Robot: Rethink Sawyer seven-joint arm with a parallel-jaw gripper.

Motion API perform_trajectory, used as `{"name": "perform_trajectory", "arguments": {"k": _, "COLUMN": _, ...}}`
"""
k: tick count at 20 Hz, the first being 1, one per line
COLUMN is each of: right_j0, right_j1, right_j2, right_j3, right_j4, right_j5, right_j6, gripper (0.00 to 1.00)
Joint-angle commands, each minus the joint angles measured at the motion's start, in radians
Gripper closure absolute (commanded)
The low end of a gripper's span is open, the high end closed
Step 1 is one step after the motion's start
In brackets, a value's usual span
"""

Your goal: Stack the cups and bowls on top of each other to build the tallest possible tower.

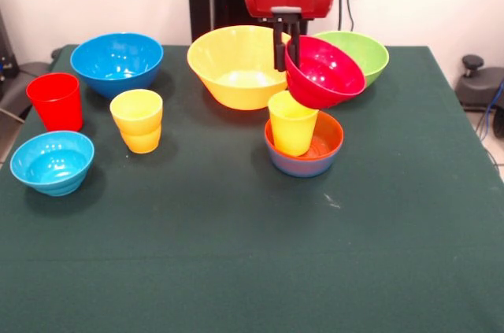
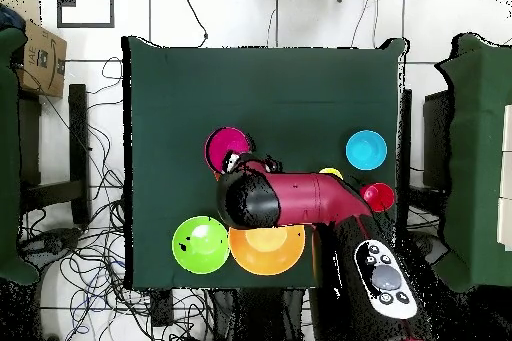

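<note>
Table (image 1: 236,270): dark green cloth, near half bare.

Light-blue bowl (image 1: 52,161): small, upright, nearest item, at the left edge in the front view; seen from overhead (image 2: 366,149) it lies on the opposite side.

Orange-red bowl (image 1: 315,150): small, nested in a blue bowl (image 1: 299,168) of which only the lower wall shows. A yellow cup (image 1: 292,123) stands upright inside it, toward the left side. These three form the tower.

Two yellow cups (image 1: 137,120): one nested into the other, standing left of centre, apart from the tower.

Red cup (image 1: 56,101): upright, at the left edge, just behind the light-blue bowl; overhead (image 2: 378,195) it shows beside the arm.

Crimson bowl (image 1: 324,72): lifted off the table, tilted steeply with its opening facing forward and to the right, hanging just above the yellow cup of the tower. Overhead (image 2: 228,146) it shows beyond the arm's end.

Gripper (image 1: 287,51): black fingers pointing down, pinching the crimson bowl's upper left rim between them.

Arm (image 2: 290,200): red and black, covering part of the large bowl overhead.

Medium blue bowl (image 1: 116,61): upright, far left.

Large yellow-orange bowl (image 1: 236,65): upright, far centre, behind the gripper; overhead (image 2: 268,249).

Lime green bowl (image 1: 364,53): far right, partly hidden by the crimson bowl; overhead (image 2: 200,244)
</note>
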Motion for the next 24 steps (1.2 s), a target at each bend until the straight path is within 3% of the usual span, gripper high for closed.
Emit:
{"name": "perform_trajectory", "arguments": {"k": 1, "right_j0": 0.018, "right_j1": -0.006, "right_j2": 0.045, "right_j3": 0.078, "right_j4": -0.042, "right_j5": 0.099, "right_j6": -0.034, "gripper": 1.00}}
{"name": "perform_trajectory", "arguments": {"k": 12, "right_j0": -0.026, "right_j1": -0.014, "right_j2": 0.059, "right_j3": 0.106, "right_j4": -0.057, "right_j5": 0.087, "right_j6": -0.061, "gripper": 1.00}}
{"name": "perform_trajectory", "arguments": {"k": 24, "right_j0": 0.003, "right_j1": 0.054, "right_j2": 0.021, "right_j3": 0.069, "right_j4": -0.098, "right_j5": 0.034, "right_j6": -0.040, "gripper": 1.00}}
